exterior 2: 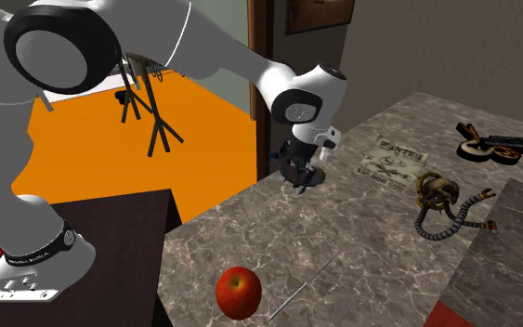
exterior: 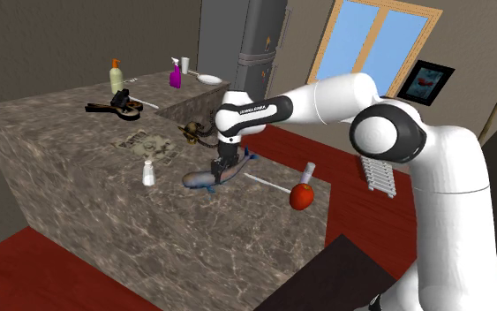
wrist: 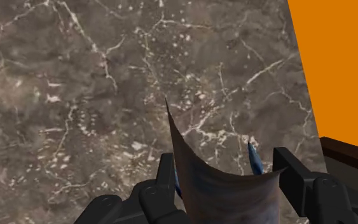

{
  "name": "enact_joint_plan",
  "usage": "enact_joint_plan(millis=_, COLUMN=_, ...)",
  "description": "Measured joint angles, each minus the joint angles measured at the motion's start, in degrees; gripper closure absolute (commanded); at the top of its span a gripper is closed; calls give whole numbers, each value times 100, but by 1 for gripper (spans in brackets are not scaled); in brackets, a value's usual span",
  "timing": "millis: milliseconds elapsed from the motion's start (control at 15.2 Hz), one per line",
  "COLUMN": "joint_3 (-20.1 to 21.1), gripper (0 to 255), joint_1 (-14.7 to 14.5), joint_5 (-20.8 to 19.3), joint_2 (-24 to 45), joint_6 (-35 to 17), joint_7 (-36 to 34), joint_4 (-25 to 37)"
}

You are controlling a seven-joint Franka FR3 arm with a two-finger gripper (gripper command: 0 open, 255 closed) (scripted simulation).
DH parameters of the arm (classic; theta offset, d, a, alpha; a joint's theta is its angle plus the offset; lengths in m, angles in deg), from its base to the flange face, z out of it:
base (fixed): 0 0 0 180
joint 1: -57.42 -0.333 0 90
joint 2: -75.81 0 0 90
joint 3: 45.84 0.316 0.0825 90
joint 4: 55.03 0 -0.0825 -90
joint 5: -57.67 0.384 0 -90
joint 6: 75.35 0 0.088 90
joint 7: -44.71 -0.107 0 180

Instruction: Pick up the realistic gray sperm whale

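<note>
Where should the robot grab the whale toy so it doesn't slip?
Probably across the thick middle of the whale, coming straight down from above. It lies flat and long on the marble counter, so both sides are free there. The tail end thins out and the small fins stick out, so those parts give a poorer hold.

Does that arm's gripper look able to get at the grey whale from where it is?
Most likely yes: the gripper is down on the whale on the marble counter; its fingers seem to clasp the body, with nothing in the way.
</note>
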Motion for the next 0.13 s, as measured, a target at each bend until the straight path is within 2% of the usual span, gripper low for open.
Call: enact_joint_plan(millis=132, joint_3=1, gripper=255, joint_1=-3, joint_5=-2, joint_2=-50, joint_6=113, joint_7=-19, joint_4=63)
